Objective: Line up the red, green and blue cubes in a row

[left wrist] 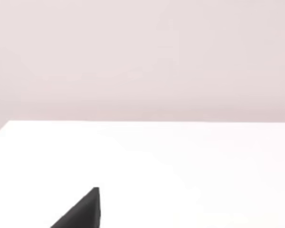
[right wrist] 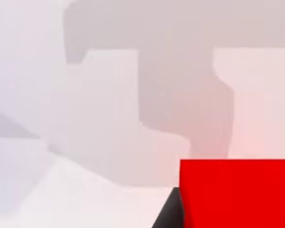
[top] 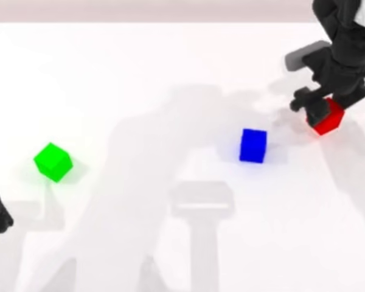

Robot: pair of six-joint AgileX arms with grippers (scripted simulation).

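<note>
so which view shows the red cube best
The top view: the red cube shows on the table's right, partly under the right gripper, with the blue cube nearby. The right wrist view shows only one cropped red face. The left wrist view shows none of it.

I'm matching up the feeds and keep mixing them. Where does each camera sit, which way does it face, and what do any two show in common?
Top view: above the table, looking down on the green cube, blue cube and red cube; right hand at the red cube, left arm parked at the left edge.
Left wrist view: on the left arm, facing bare table; one dark tip of its own hand.
Right wrist view: on the right arm, tight on the red cube; a dark finger beside it.
Top and right wrist views share the red cube.
</note>
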